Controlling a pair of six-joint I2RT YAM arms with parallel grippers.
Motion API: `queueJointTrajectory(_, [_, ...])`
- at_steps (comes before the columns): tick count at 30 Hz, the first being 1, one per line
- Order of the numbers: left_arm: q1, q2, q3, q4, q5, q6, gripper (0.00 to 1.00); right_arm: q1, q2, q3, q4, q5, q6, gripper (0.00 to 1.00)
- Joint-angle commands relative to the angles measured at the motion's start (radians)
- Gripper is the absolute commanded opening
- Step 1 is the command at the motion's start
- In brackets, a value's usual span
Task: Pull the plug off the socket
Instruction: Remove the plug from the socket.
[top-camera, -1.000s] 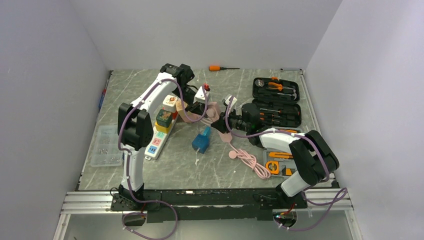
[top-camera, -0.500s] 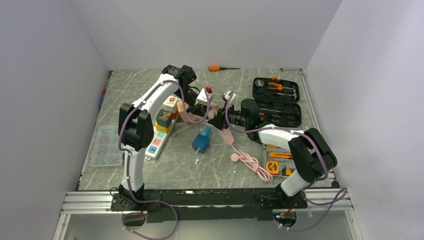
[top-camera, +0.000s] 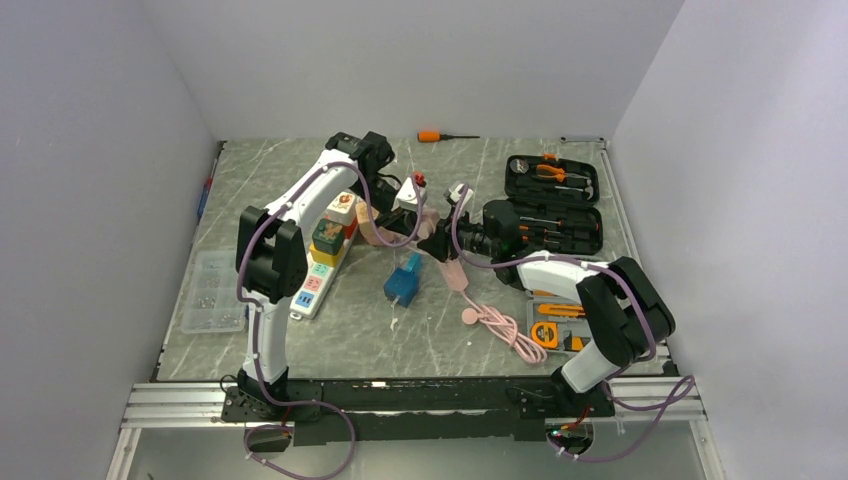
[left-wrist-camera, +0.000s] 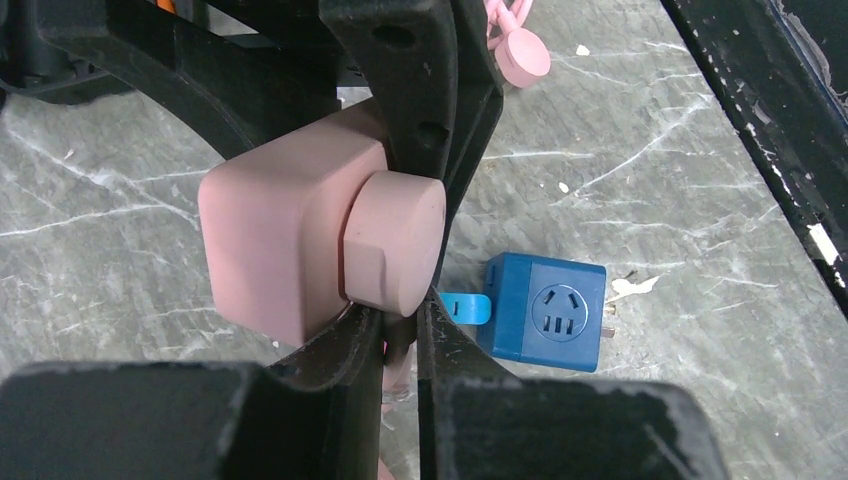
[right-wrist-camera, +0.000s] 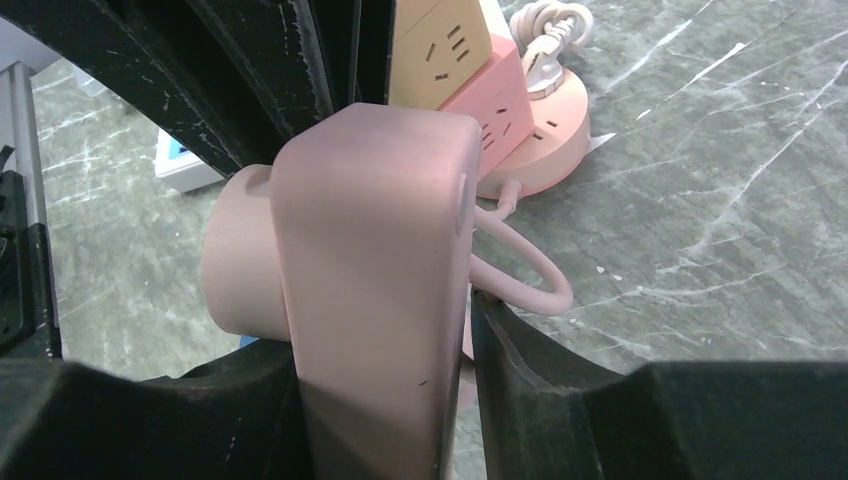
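Left wrist view shows me the pink plug (left-wrist-camera: 395, 245) seated in its pink socket (left-wrist-camera: 275, 245) above the bench (left-wrist-camera: 650, 150); left fingers (left-wrist-camera: 335, 355) pinch its lower edge, right fingers (right-wrist-camera: 580, 410) are part open around the socket.

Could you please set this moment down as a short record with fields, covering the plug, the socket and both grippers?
plug: round pink plug, seated in the socket
socket: square pink socket block, held clear of the grey marble table
left gripper: shut on the plug
right gripper: part open around the socket block's sides
nearby: blue cube adapter lying on the table
task: plug not yet pulled out
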Motion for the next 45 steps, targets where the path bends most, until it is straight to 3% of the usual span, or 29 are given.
queueJointTrajectory(1, [-0.044, -0.054, -0.013, 0.012, 0.060, -0.032, 0.00, 0.009, -0.067, 0.007, 0.159, -0.011, -0.011, 0.46])
queueJointTrajectory(6, [-0.042, -0.060, -0.013, 0.017, 0.059, -0.041, 0.00, 0.008, -0.055, 0.032, 0.103, -0.009, -0.024, 0.38])
queueJointTrajectory(14, [-0.026, -0.070, -0.021, 0.022, 0.054, -0.044, 0.00, 0.007, -0.072, -0.018, 0.103, 0.036, -0.034, 0.58])
queueJointTrajectory(30, [-0.020, -0.085, -0.017, 0.017, 0.053, -0.050, 0.00, 0.007, -0.057, -0.038, -0.005, 0.154, -0.039, 0.59])
queueJointTrajectory(41, [-0.019, -0.090, -0.021, 0.021, 0.060, -0.056, 0.00, 0.007, -0.059, -0.035, 0.012, 0.120, -0.013, 0.52])
queueJointTrajectory(44, [-0.019, -0.092, -0.024, 0.022, 0.056, -0.056, 0.00, 0.007, -0.049, -0.033, 0.021, 0.107, -0.008, 0.42])
queueJointTrajectory(45, [-0.019, -0.090, -0.024, 0.023, 0.056, -0.058, 0.00, 0.007, -0.044, -0.024, 0.014, 0.097, -0.008, 0.33])
